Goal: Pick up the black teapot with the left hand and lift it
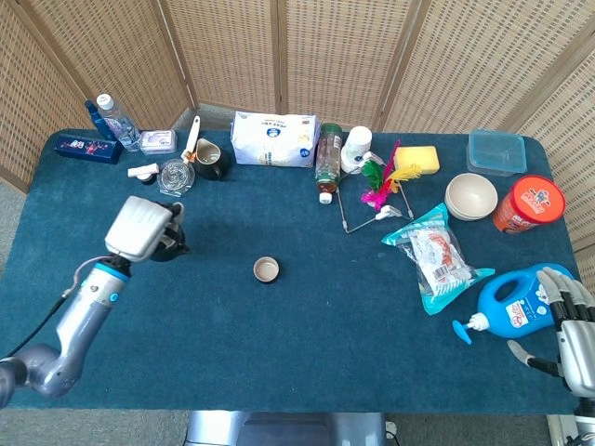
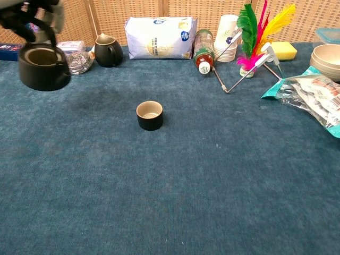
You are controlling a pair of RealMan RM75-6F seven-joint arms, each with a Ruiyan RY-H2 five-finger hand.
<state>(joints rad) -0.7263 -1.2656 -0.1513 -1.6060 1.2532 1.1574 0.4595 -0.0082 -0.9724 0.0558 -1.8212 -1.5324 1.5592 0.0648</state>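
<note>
We judge the task nearly complete: our left hand (image 1: pixel 139 228) grips the black teapot (image 2: pixel 43 67) by its handle, clear above the table (image 2: pixel 175 186), leaving only a steady hold.

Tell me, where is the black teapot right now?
The black teapot hangs in the air in the left robot hand, on the left of both views, left of the small cup.

Blue-carpeted table (image 1: pixel 279 334) with small cup (image 1: pixel 266 269), snack bag (image 1: pixel 434 255), blue detergent bottle (image 1: pixel 509 304), white bowl (image 1: pixel 470 196).
</note>
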